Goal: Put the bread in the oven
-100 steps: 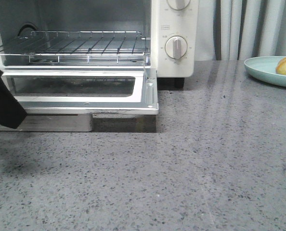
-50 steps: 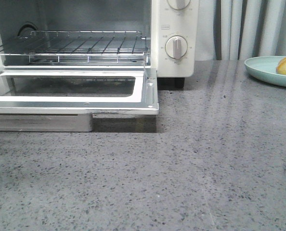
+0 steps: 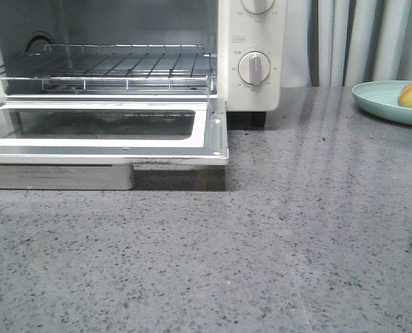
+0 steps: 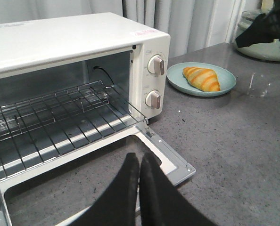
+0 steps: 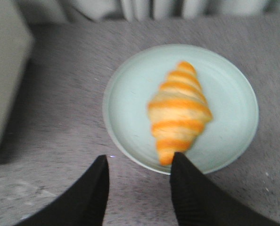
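Gone from beside the oven [image 3: 251, 55] since a few seconds ago, the left gripper [image 4: 139, 162] (fingers pressed together) hovers in front of its lowered door [image 4: 170, 157]; the right gripper [image 5: 139, 165], spread, hangs above the bread [image 5: 180, 110], which lies on a plate [image 5: 130, 101] right of the oven.

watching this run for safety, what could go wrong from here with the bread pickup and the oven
1. The bread lies loose on a smooth plate right of the oven; the open right gripper could push it or slide the plate rather than grip.
2. The oven door lies open and flat, so a low carry could hit its edge.
3. The shut left gripper hovers in front of that door, maybe in the path.
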Motion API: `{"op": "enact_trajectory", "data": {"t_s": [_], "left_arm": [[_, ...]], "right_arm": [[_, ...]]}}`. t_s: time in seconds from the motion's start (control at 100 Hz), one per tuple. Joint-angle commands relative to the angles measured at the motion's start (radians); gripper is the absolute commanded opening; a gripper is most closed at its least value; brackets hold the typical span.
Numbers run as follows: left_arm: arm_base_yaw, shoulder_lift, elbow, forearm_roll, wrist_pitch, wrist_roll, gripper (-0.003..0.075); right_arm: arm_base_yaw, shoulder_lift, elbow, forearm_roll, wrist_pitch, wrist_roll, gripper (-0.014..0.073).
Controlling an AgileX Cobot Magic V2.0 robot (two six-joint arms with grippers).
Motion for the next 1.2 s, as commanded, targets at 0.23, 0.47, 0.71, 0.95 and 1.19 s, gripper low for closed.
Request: {"op": "enact_trajectory", "data": {"t_s": [0.23, 0.47, 0.71, 0.95, 1.19], "left_arm": [[0.002, 0.005, -0.033, -0.025, -0.033, -0.002, -0.0021], [0.002, 0.005, -0.033, -0.037, -0.031, -0.002, -0.0022], [0.002, 0.005, -0.033, -0.037, -0.031, -0.002, -0.0022], [0.002, 0.005, -0.033, -0.037, -0.029, -0.002, -0.0022], [0.002, 0.004, -0.033, -0.037, -0.032, -0.002, -0.0022]], "right_arm": [[-0.097, 0.228, -0.036, 0.021, -0.181, 0.002, 0.0308], [-0.118, 0.364, -0.036, 0.021, -0.255, 0.002, 0.0308], [-0.121, 0.458, -0.036, 0.05, -0.24, 0.002, 0.0225], [-0.122, 0.429, -0.036, 0.045, -0.267, 0.002, -0.0069], [-0.04, 0.167, -0.039, 0.005, -0.404, -0.024, -0.0069]]}}
